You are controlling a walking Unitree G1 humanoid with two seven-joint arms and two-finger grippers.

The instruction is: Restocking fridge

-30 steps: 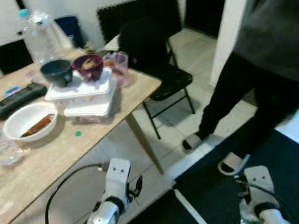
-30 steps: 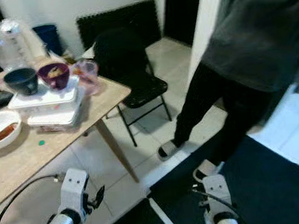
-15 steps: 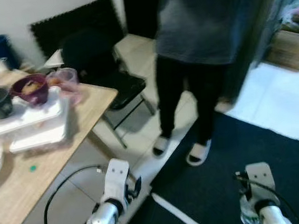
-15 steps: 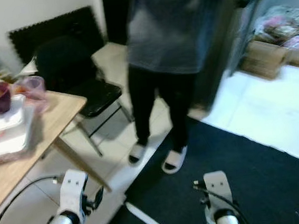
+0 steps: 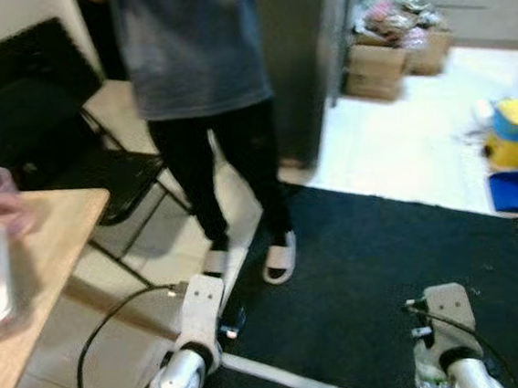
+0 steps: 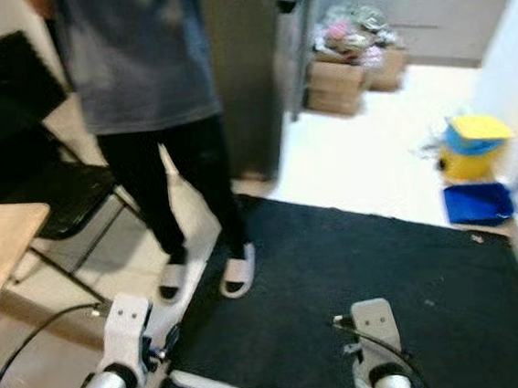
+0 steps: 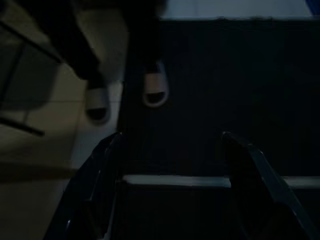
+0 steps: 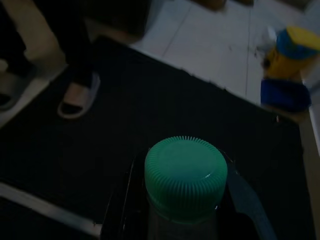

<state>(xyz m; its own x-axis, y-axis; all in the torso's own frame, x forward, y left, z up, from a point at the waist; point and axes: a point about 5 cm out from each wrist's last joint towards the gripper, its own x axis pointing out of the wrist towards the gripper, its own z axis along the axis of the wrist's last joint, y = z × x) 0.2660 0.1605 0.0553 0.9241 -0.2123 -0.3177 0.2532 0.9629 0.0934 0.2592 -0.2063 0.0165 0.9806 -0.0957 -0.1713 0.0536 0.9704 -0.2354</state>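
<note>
We carry a green-capped bottle [image 8: 185, 185] low at our right side, the right gripper's [image 8: 182, 210] fingers closed around it for the walk to the fridge [image 6: 246, 58], while the left gripper [image 7: 170, 165] hangs empty, its fingers spread apart.

Matte dark carpet [image 5: 402, 253], glossy pale floor tiles [image 5: 402, 157], light wood-grain tabletop [image 5: 28, 271], ridged green plastic bottle cap [image 8: 185, 172], brown cardboard boxes [image 5: 377, 68].

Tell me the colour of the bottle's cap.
Green, ribbed; the cap shows best in the right wrist view.
</note>
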